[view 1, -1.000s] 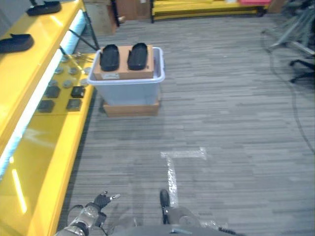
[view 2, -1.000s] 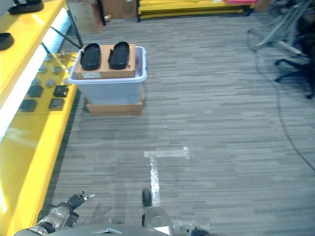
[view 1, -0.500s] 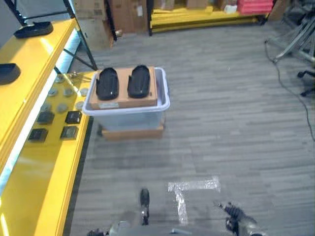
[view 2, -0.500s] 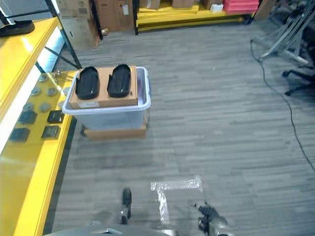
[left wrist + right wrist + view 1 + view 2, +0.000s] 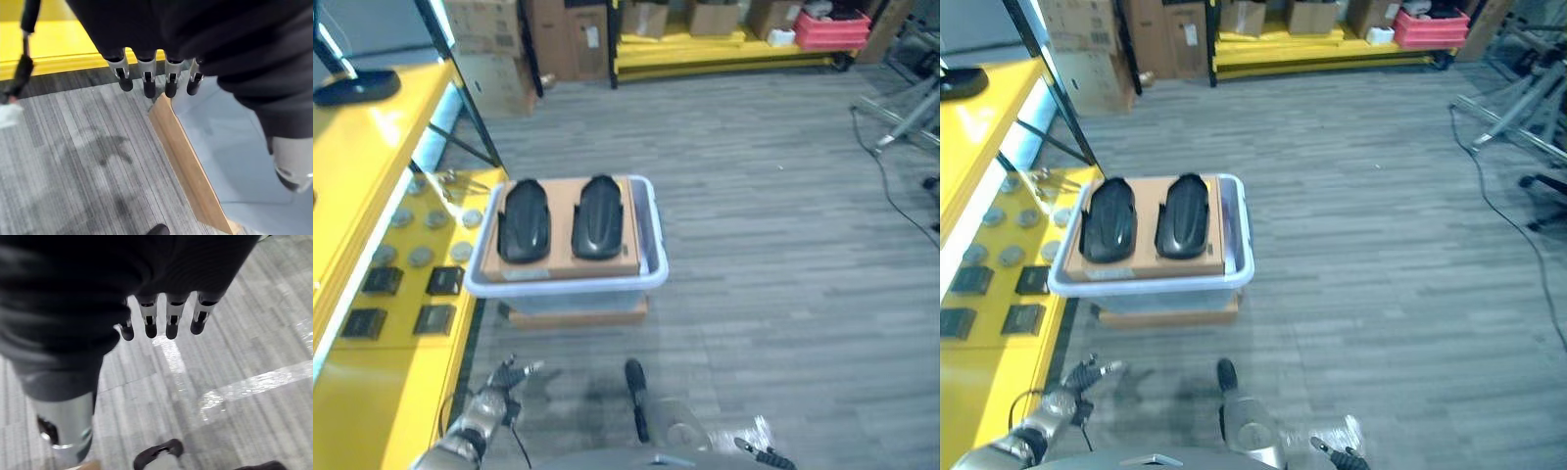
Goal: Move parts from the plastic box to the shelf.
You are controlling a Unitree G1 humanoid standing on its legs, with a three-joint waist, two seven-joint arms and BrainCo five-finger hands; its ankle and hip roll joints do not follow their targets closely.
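Since the two glossy black moulded parts [image 5: 525,221] lying side by side on brown cardboard [image 5: 562,257] atop the pale translucent plastic box [image 5: 566,280] at frame centre look rigid, light and slick, gripping across their long edges seems wisest. Both the left hand [image 5: 146,73] and right hand [image 5: 168,316] hang empty, fingers relaxed straight. Small dark and round pieces [image 5: 406,284] crowd the yellow shelf [image 5: 372,392] at left.

Head eyes look down, sharing plastic box [image 5: 565,277]; wrist views probably near floor [image 5: 234,357].
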